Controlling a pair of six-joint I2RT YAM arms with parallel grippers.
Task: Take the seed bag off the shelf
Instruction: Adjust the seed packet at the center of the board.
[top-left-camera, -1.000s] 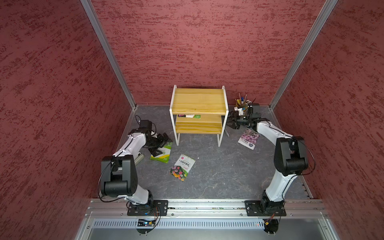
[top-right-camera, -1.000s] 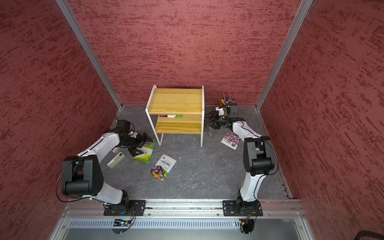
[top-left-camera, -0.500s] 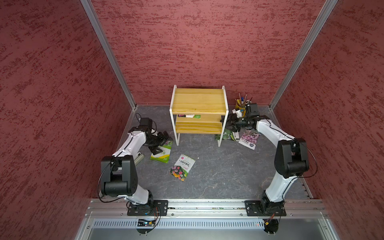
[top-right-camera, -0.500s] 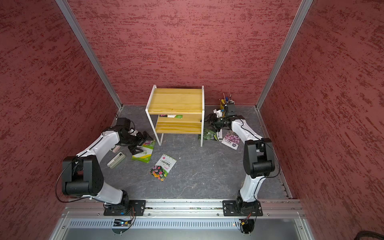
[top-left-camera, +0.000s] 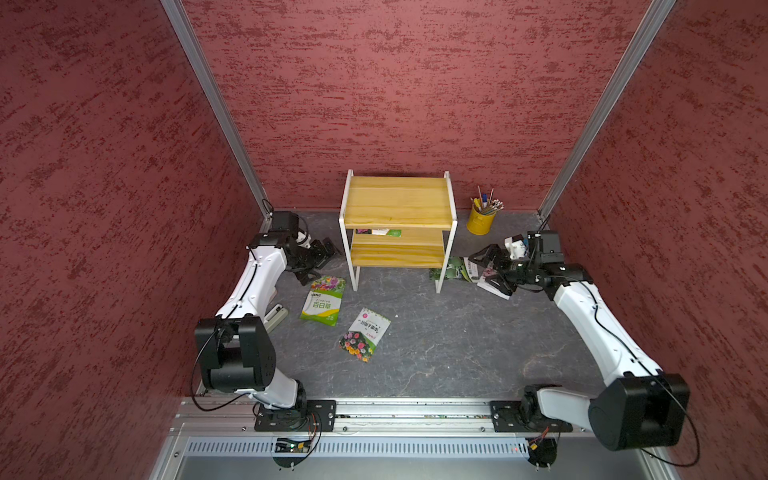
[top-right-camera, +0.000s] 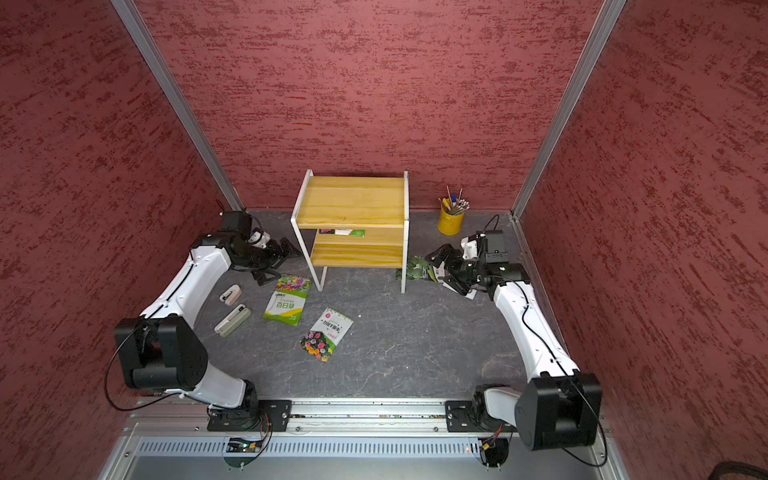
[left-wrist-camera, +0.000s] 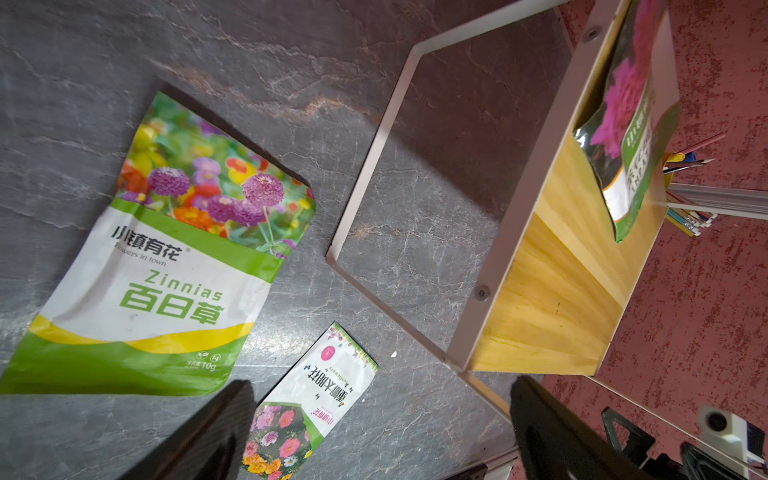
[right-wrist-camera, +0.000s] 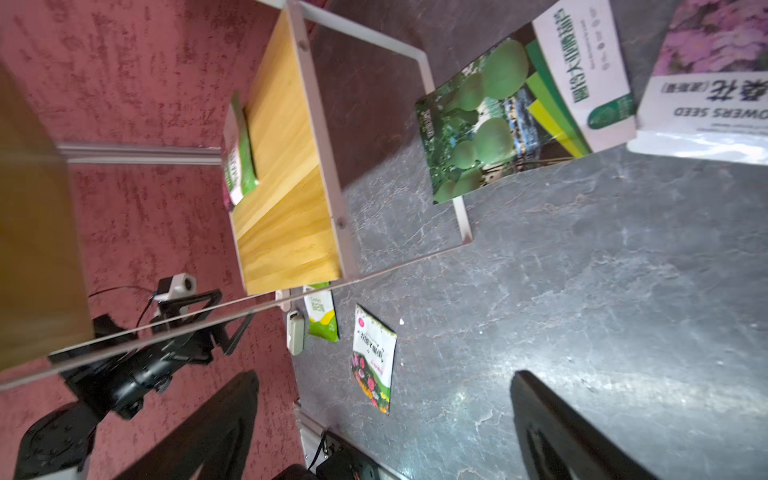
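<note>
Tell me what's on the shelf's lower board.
One seed bag with a pink flower lies there, toward the back of the shelf. In both top views the top board covers most of it.

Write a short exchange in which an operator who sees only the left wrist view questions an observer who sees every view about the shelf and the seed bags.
Operator: Is the right end effector holding a bag?
Observer: No, the right end effector is open and empty.
Operator: What lies near it?
Observer: A green gourd bag on the floor, at the foot of the shelf.
</note>
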